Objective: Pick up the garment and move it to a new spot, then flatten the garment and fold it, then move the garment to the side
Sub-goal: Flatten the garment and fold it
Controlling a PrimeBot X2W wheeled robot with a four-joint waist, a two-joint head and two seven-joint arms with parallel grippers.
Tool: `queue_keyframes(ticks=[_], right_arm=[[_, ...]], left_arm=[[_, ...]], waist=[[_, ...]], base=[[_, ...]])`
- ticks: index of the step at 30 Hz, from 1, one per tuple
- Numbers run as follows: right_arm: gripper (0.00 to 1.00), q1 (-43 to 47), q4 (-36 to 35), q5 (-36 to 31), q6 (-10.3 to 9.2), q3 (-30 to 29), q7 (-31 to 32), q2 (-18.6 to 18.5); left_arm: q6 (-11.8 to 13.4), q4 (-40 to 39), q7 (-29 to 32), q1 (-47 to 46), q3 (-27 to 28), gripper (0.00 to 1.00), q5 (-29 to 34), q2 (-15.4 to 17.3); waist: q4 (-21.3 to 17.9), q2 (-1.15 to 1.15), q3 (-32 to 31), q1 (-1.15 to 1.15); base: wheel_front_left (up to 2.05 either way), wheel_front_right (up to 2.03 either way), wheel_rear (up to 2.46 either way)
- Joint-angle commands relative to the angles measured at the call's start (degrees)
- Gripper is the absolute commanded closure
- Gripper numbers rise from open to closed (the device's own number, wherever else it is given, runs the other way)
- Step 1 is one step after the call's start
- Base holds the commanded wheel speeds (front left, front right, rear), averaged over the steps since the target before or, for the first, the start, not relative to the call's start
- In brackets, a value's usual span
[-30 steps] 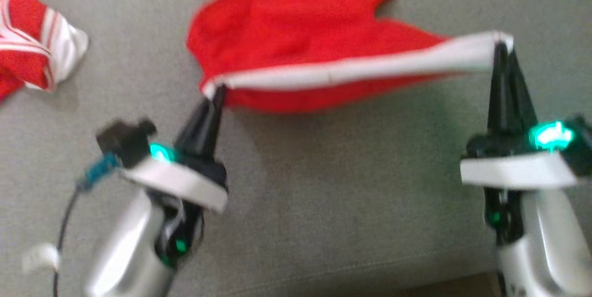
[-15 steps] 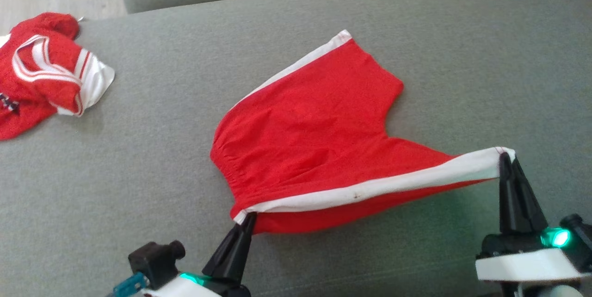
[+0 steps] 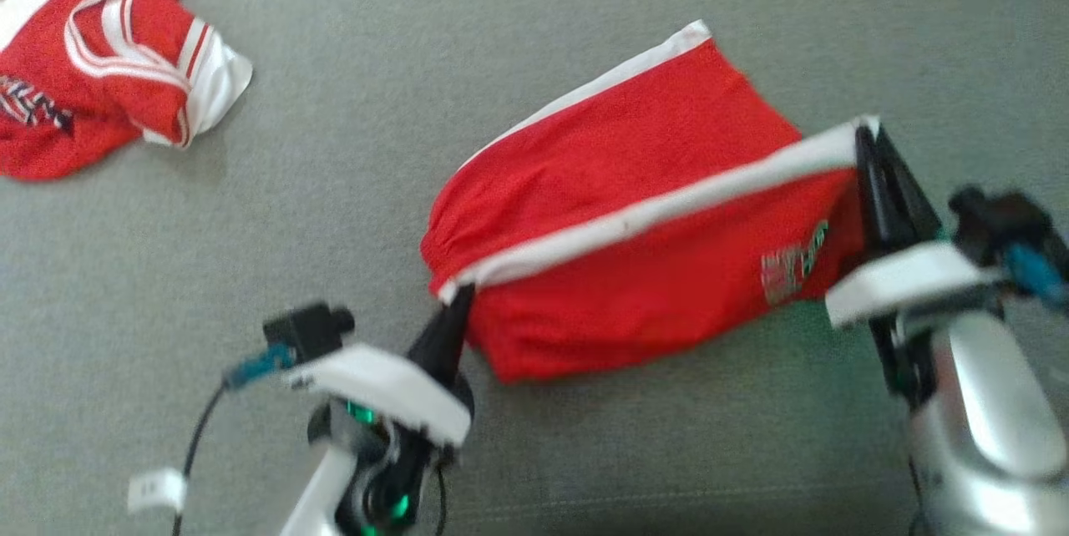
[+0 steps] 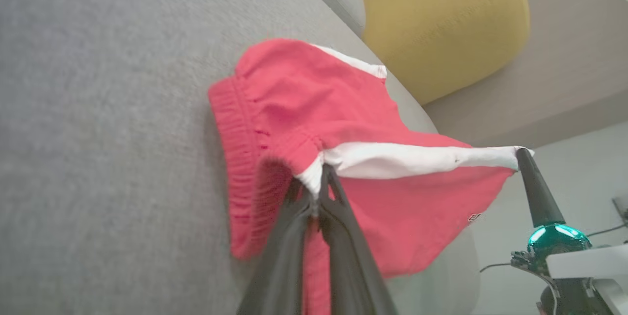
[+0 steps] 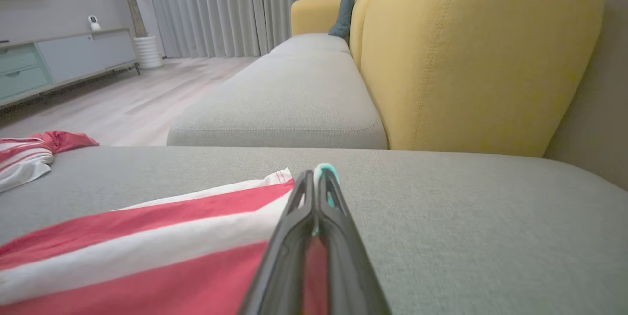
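The garment (image 3: 635, 210) is a pair of red shorts with white side stripes, half lifted off the grey sofa seat (image 3: 351, 185). My left gripper (image 3: 461, 302) is shut on the waistband end of the near white stripe, seen close in the left wrist view as the garment (image 4: 314, 123) pinched by that gripper (image 4: 319, 182). My right gripper (image 3: 864, 135) is shut on the leg-hem end of the same stripe; its own view has the garment (image 5: 147, 246) stretching left from the gripper (image 5: 314, 182). The raised near half hangs over the far half.
A second red and white garment (image 3: 100, 93) lies crumpled at the seat's far left. A yellow backrest cushion (image 5: 466, 55) stands behind the seat on the right. Another grey seat (image 5: 289, 104) and wooden floor (image 5: 122, 94) lie beyond.
Both grippers have carried the near white stripe down and away over the shorts, so the near half now drapes over the far half. The head camera has also shifted.
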Motion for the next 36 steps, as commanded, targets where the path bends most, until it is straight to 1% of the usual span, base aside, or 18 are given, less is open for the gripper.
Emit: queue_keyframes(ticks=[1, 4, 8, 16, 21, 22, 28, 29, 30, 31, 32, 34, 36], right_arm=[[1.0, -3.41, 0.2, -0.14, -0.04, 1.98, 0.23, -0.71], [1.0, -10.34, 7.69, -0.67, -0.04, 4.12, 1.35, -2.12], [1.0, -18.61, 16.12, -0.53, -0.04, 5.3, 1.79, -3.34], [1.0, -31.11, 29.94, -1.2, -0.04, 5.79, 0.99, -5.73], [1.0, -36.82, 36.52, -0.89, -0.04, 8.02, 0.99, -6.56], [1.0, -36.82, 36.52, -0.89, -0.04, 8.02, 0.99, -6.56], [1.0, -41.0, 42.23, 0.88, -0.04, 11.3, 0.81, -7.32], [1.0, -41.46, 43.0, 1.24, -0.04, 11.72, 0.66, -7.48], [0.81, -41.87, 43.75, 1.64, -0.04, 12.08, 0.48, -7.63], [0.59, -42.22, 44.46, 2.05, -0.04, 12.45, 0.33, -7.7], [0.0, -42.54, 45.1, 2.55, -0.04, 12.85, 0.24, -7.69], [0.0, -43.07, 46.04, 3.64, -0.04, 13.63, -0.15, -7.74], [0.0, -43.31, 46.61, 4.61, -0.04, 14.83, -0.7, -7.87]], left_arm=[[0.15, -0.86, -0.11, -3.38, 2.02, 1.0, -0.24, -0.42], [0.77, 2.36, -0.41, -7.94, 1.57, 1.0, -0.7, -0.99], [1.67, 5.5, -0.66, -12.79, 0.64, 1.0, -2.73, -1.4], [2.35, 7.7, -3.77, -19.16, -3.91, 1.0, -7.16, -1.52], [2.88, 8.79, -5.62, -22.3, -7.16, 1.0, -9.99, -1.53], [2.88, 8.79, -5.62, -22.3, -7.16, 1.0, -9.99, -1.53], [3.24, 10.21, -8.43, -24.99, -10.34, 1.0, -11.29, -1.54], [3.28, 10.38, -9.03, -25.28, -10.73, 0.93, -11.17, -1.54], [3.4, 10.61, -9.62, -25.56, -11.14, 0.42, -10.67, -1.54], [3.48, 10.84, -10.16, -25.77, -11.5, 0.0, -9.99, -1.54], [3.47, 10.98, -10.57, -25.83, -11.78, 0.0, -9.42, -1.54], [3.36, 10.89, -11.35, -25.74, -12.41, 0.0, -7.87, -1.09], [3.36, 10.21, -12.15, -25.28, -12.98, 0.0, -5.8, 0.1]], waist=[[1.58, 0.0, 1.83, 0.01], [3.2, 0.0, 3.84, 0.01], [5.28, 0.0, 6.35, 0.01], [8.53, 0.0, 9.96, 0.01], [10.1, 0.0, 11.54, 0.01], [10.1, 0.0, 11.54, 0.01], [11.26, 0.0, 12.42, 0.01], [11.4, 0.0, 12.42, 0.01], [11.53, 0.0, 12.38, 0.01], [11.62, 0.0, 12.32, 0.01], [11.66, 0.0, 12.21, 0.01], [11.6, 0.0, 11.85, 0.01], [11.37, 0.0, 11.3, 0.01]], base=[[0.0, 0.0, 0.0], [0.0, 0.0, 0.0], [0.0, 0.0, 0.0], [0.0, 0.0, 0.0], [0.0, 0.0, 0.0], [0.0, 0.0, 0.0], [0.0, 0.0, 0.0], [0.0, 0.0, 0.0], [0.0, 0.0, 0.0], [0.0, 0.0, 0.0], [0.0, 0.0, 0.0], [0.0, 0.0, 0.0], [0.0, 0.0, 0.0]])
